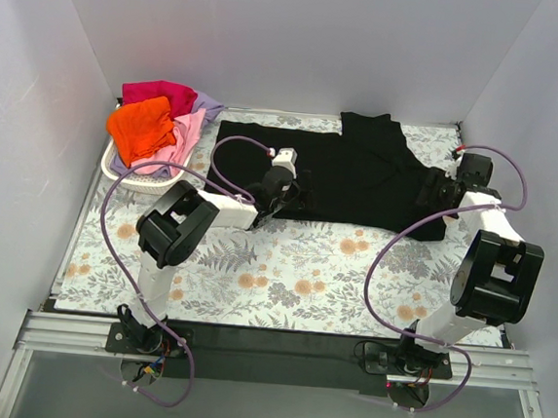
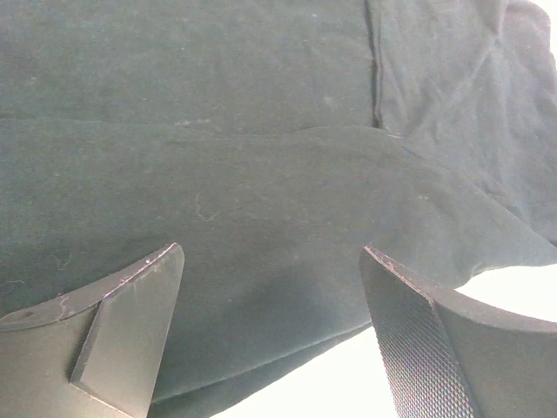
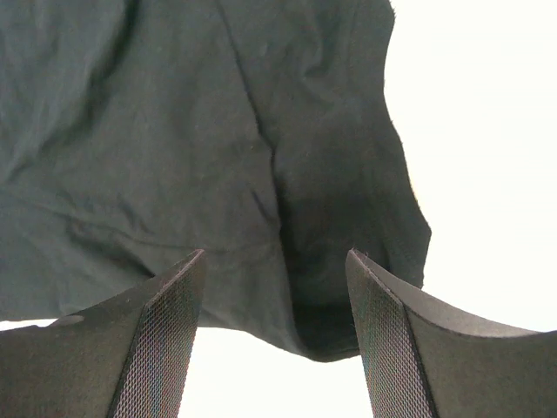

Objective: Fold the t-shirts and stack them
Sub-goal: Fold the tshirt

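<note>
A large black t-shirt (image 1: 360, 172) lies spread across the back of the floral-covered table. My left gripper (image 1: 298, 193) hovers over its near left edge. In the left wrist view this gripper (image 2: 270, 261) is open, with the shirt's hem (image 2: 287, 340) running between the fingers (image 2: 139, 296) and nothing pinched. My right gripper (image 1: 432, 190) is at the shirt's right end. In the right wrist view it (image 3: 274, 261) is open above a rumpled corner of the black cloth (image 3: 331, 322). An orange t-shirt (image 1: 141, 127), a magenta-red one (image 1: 162, 91), a pink one (image 1: 186, 137) and a lavender one (image 1: 208, 105) are piled at the back left.
The coloured shirts sit heaped in a white lattice basket (image 1: 116, 170) in the back left corner. White walls close in the table on three sides. The floral table cover (image 1: 303, 270) shows bare in front of the black shirt, between the two arm bases.
</note>
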